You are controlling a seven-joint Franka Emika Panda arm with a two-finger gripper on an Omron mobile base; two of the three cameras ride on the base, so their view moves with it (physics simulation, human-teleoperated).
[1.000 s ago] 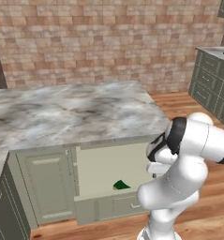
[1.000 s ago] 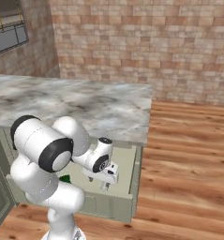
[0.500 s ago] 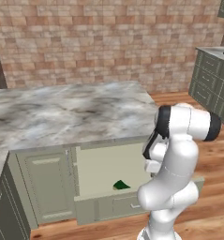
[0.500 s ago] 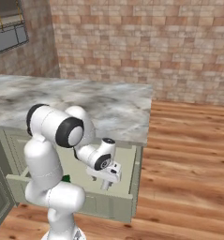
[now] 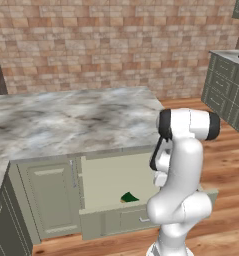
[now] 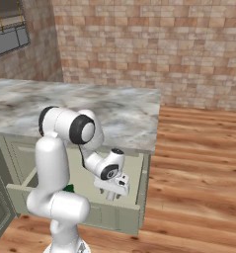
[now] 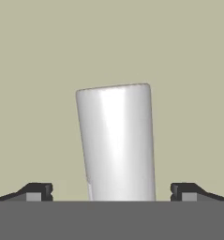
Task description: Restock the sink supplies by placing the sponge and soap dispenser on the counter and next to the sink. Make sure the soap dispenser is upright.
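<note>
Jaws spread wide, nothing between the pads yet; gripper (image 7: 111, 192) poised over the soap dispenser (image 7: 116, 143), one dark fingertip (image 7: 36, 191) on either side of it and both clear of its flanks. Lying on its side on the pale olive floor of the open drawer (image 6: 135, 213), by the look of it, so needing a turn to upright later. Probably light, rigid and slick: smooth glossy grey-silver cylinder, flat end toward the far side, pump top hidden from here. Best taken across the middle of the body, squarely, since a round shiny wall could roll or squirt out of an off-centre pinch.

Further left in the same drawer, the sponge (image 5: 129, 197): green top peeking above the drawer front, likely soft, light and forgiving to squeeze anywhere.

Beyond, marble top (image 5: 76, 117) over sage-green cabinets, brick wall (image 5: 116, 45) at the far side.
</note>
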